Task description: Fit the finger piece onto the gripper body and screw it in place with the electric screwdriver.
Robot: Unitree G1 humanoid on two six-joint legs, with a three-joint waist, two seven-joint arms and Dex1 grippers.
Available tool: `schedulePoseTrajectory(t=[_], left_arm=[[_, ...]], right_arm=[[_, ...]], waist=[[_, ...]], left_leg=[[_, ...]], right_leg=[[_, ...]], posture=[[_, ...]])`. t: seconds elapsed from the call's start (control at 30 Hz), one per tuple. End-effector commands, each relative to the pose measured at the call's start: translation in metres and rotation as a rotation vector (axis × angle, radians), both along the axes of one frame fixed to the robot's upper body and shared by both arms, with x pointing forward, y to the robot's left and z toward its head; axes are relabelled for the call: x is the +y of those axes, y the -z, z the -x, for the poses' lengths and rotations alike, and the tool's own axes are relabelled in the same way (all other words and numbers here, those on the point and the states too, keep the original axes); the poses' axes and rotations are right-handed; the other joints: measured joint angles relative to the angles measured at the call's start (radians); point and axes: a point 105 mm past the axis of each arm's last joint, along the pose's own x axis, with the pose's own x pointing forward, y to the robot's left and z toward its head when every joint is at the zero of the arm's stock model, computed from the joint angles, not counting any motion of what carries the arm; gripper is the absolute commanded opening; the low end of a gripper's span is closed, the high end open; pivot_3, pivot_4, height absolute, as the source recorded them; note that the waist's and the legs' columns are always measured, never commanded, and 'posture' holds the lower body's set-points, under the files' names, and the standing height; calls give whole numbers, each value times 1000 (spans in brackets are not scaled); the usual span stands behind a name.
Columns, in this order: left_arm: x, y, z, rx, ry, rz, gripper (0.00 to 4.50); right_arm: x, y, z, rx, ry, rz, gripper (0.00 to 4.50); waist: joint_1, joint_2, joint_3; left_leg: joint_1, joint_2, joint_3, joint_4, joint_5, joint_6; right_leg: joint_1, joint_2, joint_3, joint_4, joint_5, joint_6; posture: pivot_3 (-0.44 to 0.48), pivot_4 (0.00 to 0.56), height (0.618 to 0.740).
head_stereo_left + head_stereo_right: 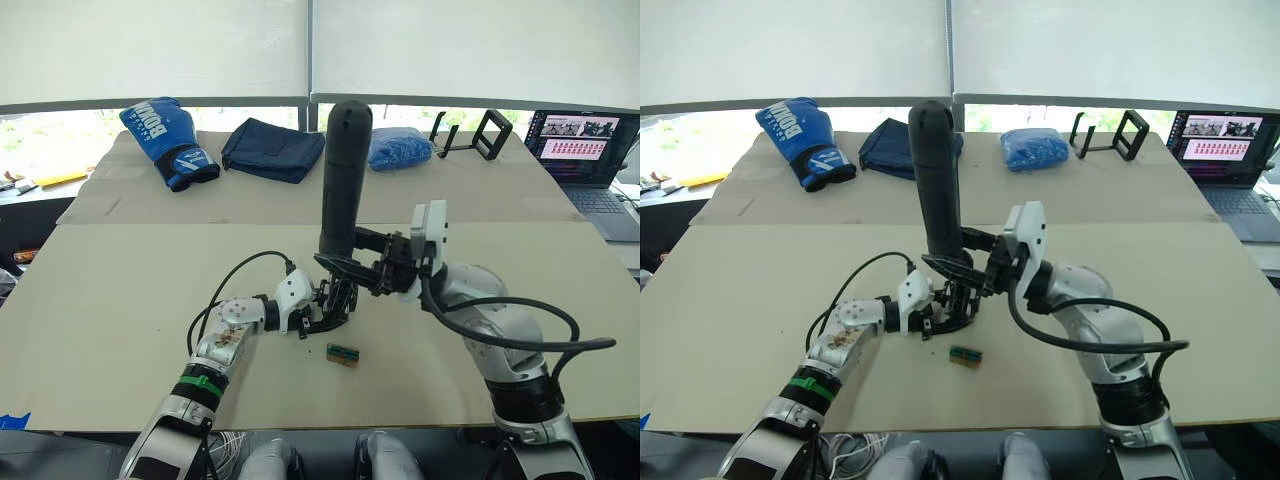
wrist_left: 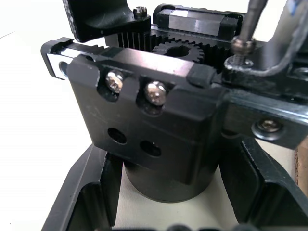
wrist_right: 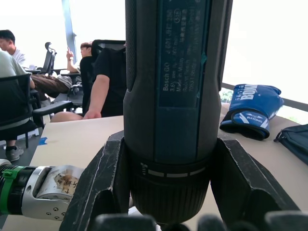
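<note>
With the right hand [image 1: 352, 262] clamped on the upright thick black cylindrical electric screwdriver [image 1: 343, 180] and the left hand [image 1: 322, 310] gripping the small black mechanical gripper body [image 2: 159, 139] on the counter [image 1: 120, 290], keep the thin bit, apparently seated on a screw, vertical.

Head stereo pair looking down over table [image 1: 120, 300], sharing whole scene, wrist cameras close-up along fingers

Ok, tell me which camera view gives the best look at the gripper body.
The left wrist view: the gripper body is close up, with its screws, gear teeth and cylindrical base showing between the left gripper's fingers. Both eye views show it as a small dark cluster under the electric screwdriver. The right wrist view shows the screwdriver instead.
</note>
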Motion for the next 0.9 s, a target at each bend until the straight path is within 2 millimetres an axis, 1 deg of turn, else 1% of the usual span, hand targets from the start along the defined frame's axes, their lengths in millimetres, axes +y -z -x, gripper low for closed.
schedulePoseTrajectory(t=[0.03,0.37,0.5,0.63,0.73,0.83,0.9], left_arm=[[-4,-1,3,2,19,17,2331],[-4,0,3,6,19,16,2331],[-4,1,3,8,18,14,2331],[-3,3,3,11,16,11,2331],[-3,3,3,11,13,10,2331],[-2,5,4,12,12,6,2331],[-2,6,3,15,9,3,2331]], right_arm=[[1,42,-11,184,38,100,1914],[5,47,-8,165,21,136,1914],[3,45,-6,155,19,132,1914],[-1,33,-7,126,21,86,1914],[-4,19,-4,86,5,62,1914],[-7,1,0,31,-12,26,1914],[-10,-16,4,-21,-35,-10,1914]], waist=[[0,0,0],[0,0,-1],[0,0,-1],[0,0,-1],[0,0,-1],[0,0,-1],[1,0,-1]], left_leg=[[0,0,0,0,0,0],[0,0,0,0,0,0],[1,0,0,-1,0,0],[1,0,0,-1,0,0],[1,0,0,-1,0,1],[0,0,0,-2,-1,1],[0,0,0,-2,-1,1]], right_leg=[[0,0,0,0,0,0],[0,-1,0,0,0,0],[0,-1,0,0,0,0],[0,-1,0,0,0,0],[0,-1,0,-1,0,0],[0,-1,0,-1,0,0],[0,-1,0,-1,0,0]], posture=[[0,150,740],[0,150,740],[0,150,740],[0,150,740],[0,150,740],[0,150,740],[0,150,740]])
